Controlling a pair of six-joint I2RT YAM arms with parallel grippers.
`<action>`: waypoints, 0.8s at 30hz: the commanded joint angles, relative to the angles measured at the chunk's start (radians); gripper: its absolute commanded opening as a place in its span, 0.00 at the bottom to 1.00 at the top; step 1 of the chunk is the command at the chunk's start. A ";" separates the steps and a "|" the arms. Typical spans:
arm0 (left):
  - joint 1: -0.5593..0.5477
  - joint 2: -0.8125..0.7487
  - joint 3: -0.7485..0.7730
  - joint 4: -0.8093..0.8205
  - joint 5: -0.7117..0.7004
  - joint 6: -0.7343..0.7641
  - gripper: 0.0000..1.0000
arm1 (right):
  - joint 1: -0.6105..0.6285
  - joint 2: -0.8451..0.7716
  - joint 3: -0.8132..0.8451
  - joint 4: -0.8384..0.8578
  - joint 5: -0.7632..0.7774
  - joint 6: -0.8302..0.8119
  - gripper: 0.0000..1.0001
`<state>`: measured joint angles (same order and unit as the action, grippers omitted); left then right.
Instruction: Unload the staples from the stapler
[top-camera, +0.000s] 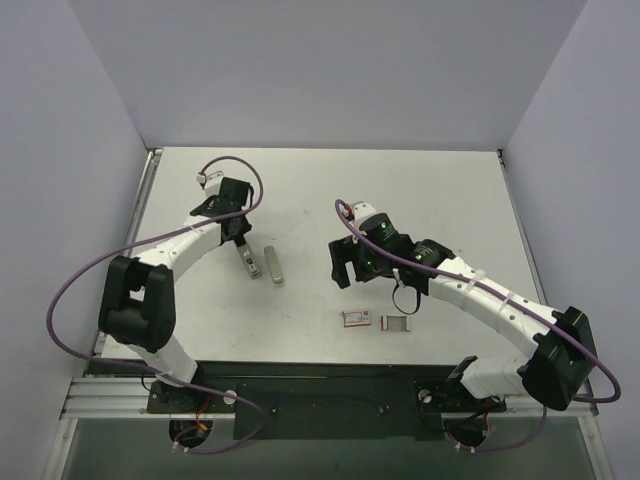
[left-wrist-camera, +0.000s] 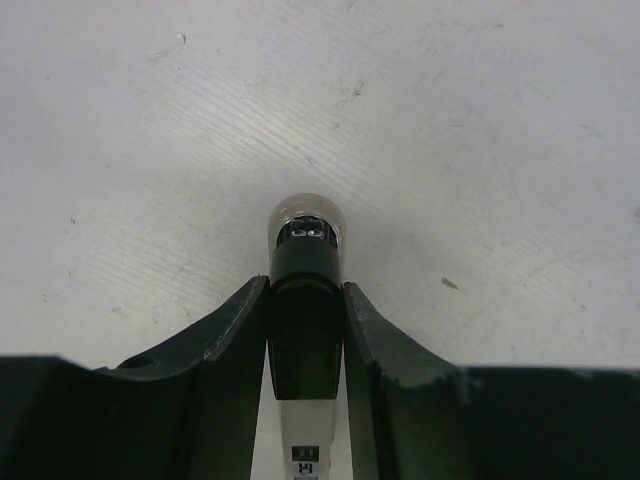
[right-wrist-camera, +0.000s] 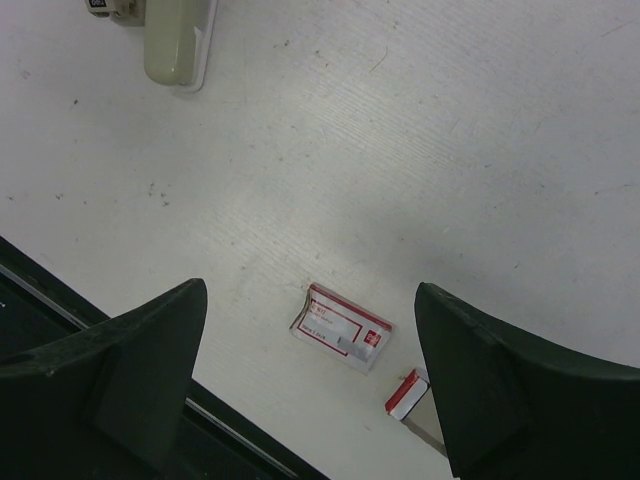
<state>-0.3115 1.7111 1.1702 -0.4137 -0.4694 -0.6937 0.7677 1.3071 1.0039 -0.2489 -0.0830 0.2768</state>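
Observation:
The stapler (left-wrist-camera: 305, 250) is held up off the table (top-camera: 400, 190), its black end with a clear rounded tip pointing away in the left wrist view. My left gripper (left-wrist-camera: 305, 285) is shut on that black end, both fingers pressed flat against its sides. From above, the stapler (top-camera: 254, 267) shows just past the left gripper (top-camera: 247, 258), left of centre. My right gripper (top-camera: 343, 272) hovers mid-table, open and holding nothing. Its jaws (right-wrist-camera: 310, 290) stand wide above a red-pink box (right-wrist-camera: 341, 340). The staples are not visible.
A slim pale grey bar (top-camera: 275, 265) lies just right of the stapler and parallel to it; the bar (right-wrist-camera: 176, 45) also shows in the right wrist view. The red-pink box (top-camera: 356, 319) and a small clear-silver box (top-camera: 397, 323) lie near the table's front edge.

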 joint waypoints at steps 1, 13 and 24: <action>0.006 -0.192 -0.007 0.049 0.099 0.063 0.00 | 0.010 -0.022 0.074 -0.056 0.014 0.009 0.79; 0.005 -0.511 -0.081 0.078 0.496 0.164 0.00 | 0.018 -0.173 0.048 -0.107 0.020 0.050 0.78; -0.012 -0.697 -0.135 0.053 0.924 0.287 0.00 | 0.025 -0.337 0.064 -0.228 -0.059 -0.005 0.77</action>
<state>-0.3130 1.0924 1.0561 -0.4145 0.2119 -0.4625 0.7807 1.0168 1.0431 -0.4080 -0.0868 0.3042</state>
